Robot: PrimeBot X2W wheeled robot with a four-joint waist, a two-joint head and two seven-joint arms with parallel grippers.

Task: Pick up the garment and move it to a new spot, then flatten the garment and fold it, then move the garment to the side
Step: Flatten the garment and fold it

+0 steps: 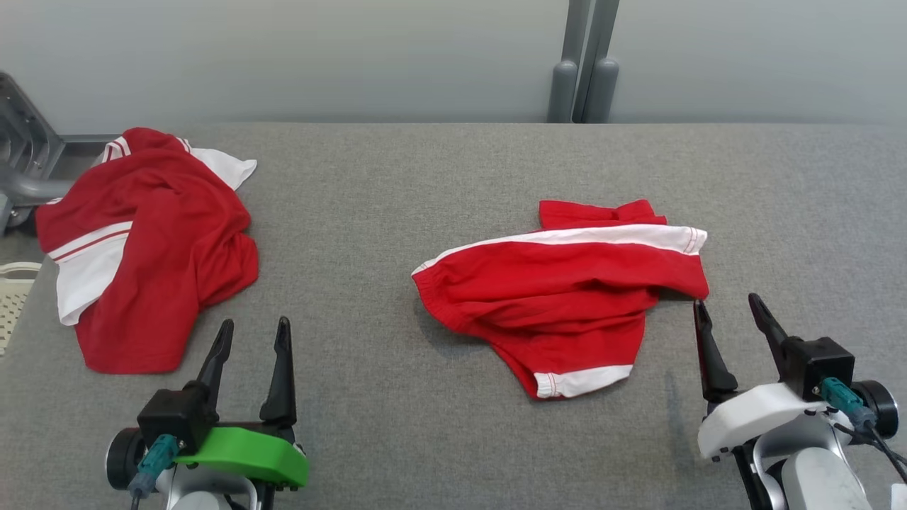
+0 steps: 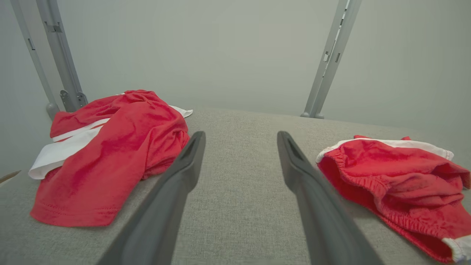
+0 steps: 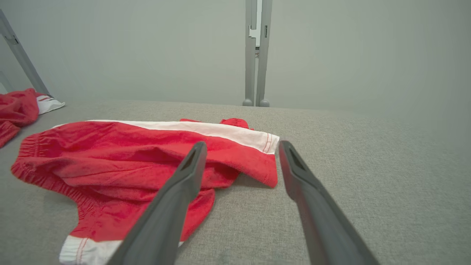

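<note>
Both my claws are released, jaws spread wide and holding nothing. My left claw (image 1: 255,322) hovers low at 7 o'clock on the tabletop (image 1: 425,177), and my right claw (image 1: 726,301) at 4 o'clock.

The red shorts (image 1: 560,283) lie rumpled just to the 3 o'clock side of the middle. One leg corner sits just beside my right claw's inner finger, but I cannot tell whether they touch. I take the shorts to be my garment.

They look light, soft and limp, so they will sag and bunch once lifted. They are nothing fragile. The gathered waistband at their 9 o'clock end is the thickest hold. The white-trimmed leg hems at 3 and 6 o'clock give firm stitched edges. I would pinch low to catch only the layers I want.

A crumpled red and white shirt (image 1: 156,248) lies at 10 o'clock, well apart.

The tabletop is grey, felt-like cloth that will likely drag on fabric. Behind it stand a plain pale wall (image 1: 354,57) and a grey post (image 1: 584,64) at 12 o'clock.
</note>
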